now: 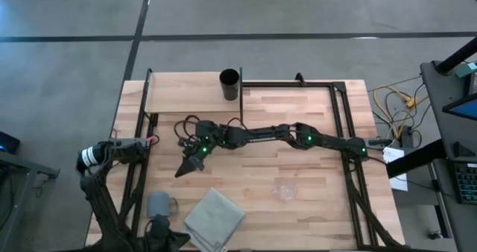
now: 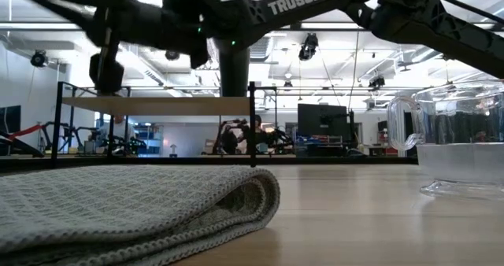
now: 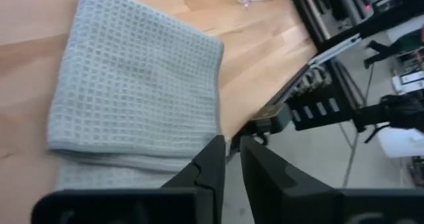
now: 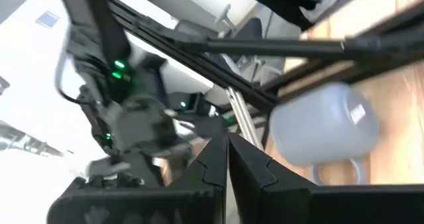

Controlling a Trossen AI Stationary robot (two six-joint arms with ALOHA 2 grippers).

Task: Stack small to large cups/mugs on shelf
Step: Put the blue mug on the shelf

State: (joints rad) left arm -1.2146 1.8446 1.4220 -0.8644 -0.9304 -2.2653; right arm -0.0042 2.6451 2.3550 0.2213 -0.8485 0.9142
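Note:
The black cup (image 1: 229,84) stands upright on the pale wooden shelf (image 1: 186,93) at the table's far left, near the shelf's right end; it also shows in the low view (image 2: 234,69). The blue-grey mug (image 1: 159,204) stands on the table near the front left, its handle toward the right. The clear glass cup (image 1: 285,191) stands on the table right of centre. My right gripper (image 1: 188,167) is shut and empty. It hangs over the table between the shelf and the mug, pointing toward the mug (image 4: 324,134). My left gripper (image 3: 232,159) is moving at the near left edge beside the cloth, its fingers a narrow gap apart.
A folded grey waffle cloth (image 1: 215,218) lies at the near edge, right of the mug. Black frame rails (image 1: 346,133) run along the table's right and left sides. Bare tabletop lies between the shelf and the glass cup.

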